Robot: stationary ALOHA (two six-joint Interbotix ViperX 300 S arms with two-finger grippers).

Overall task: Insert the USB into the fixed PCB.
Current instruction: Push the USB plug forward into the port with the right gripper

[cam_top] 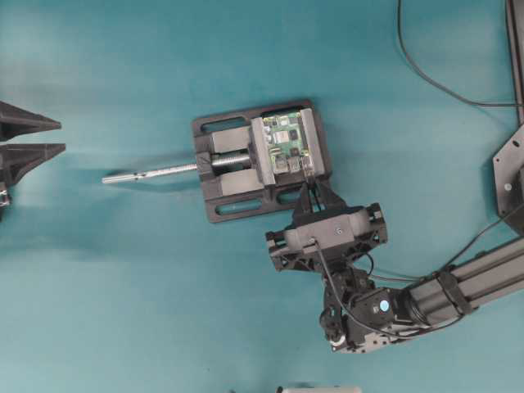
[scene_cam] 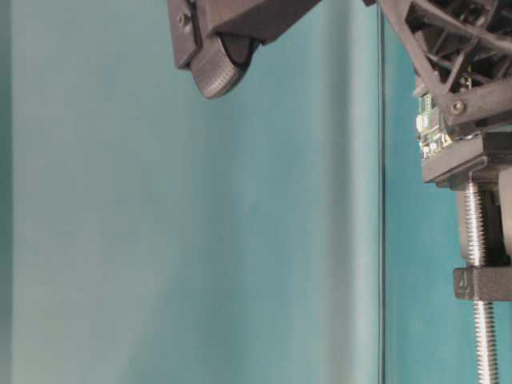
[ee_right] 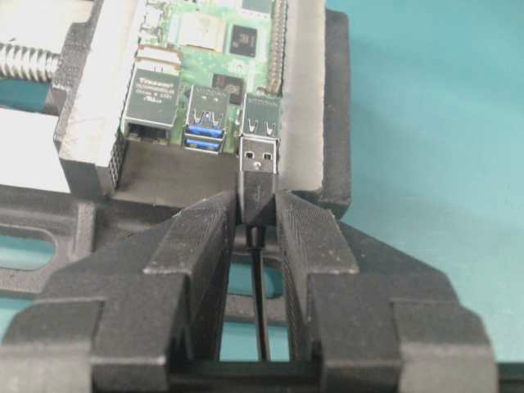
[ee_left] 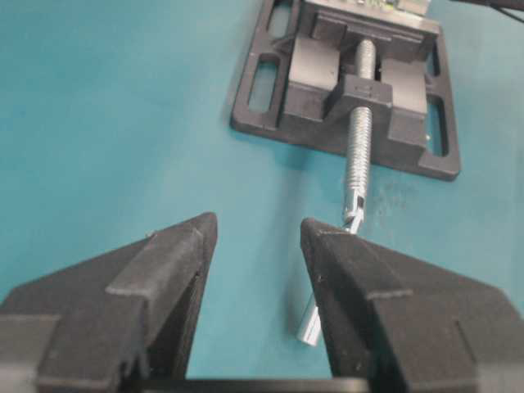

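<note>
A: Where is the USB plug (ee_right: 259, 176) right now?

B: Pinched between the fingers of the right gripper (ee_right: 255, 214). In the right wrist view the black body sits clamped between the two ribbed pads, metal tip pointing up the picture, with its thin black cable (ee_right: 260, 311) running back down between the fingers.

A: And how does it sit against the board?

B: The metal tip is right at the mouth of the right-hand USB port on the green PCB (ee_right: 214, 37). I cannot tell whether it has gone in at all or only touches the opening. The neighbouring port to its left has blue inserts, and a taller silver port stands further left.

A: The board itself?

B: Held in the black vise (cam_top: 237, 184), near the middle of the teal table (cam_top: 123, 286). From overhead the green board (cam_top: 288, 143) lies at the vise's right end, and the silver screw rod (cam_top: 151, 173) sticks out to the left. The right gripper (cam_top: 307, 190) comes in from the lower right, its tips at the board's lower edge.

A: The other arm?

B: The left gripper (ee_left: 258, 282) hangs well apart from the vise, jaws spread wide with nothing between them. Its wrist camera looks past the fingers at the end of the screw rod (ee_left: 357, 160) and the vise (ee_left: 344, 90) beyond
</note>
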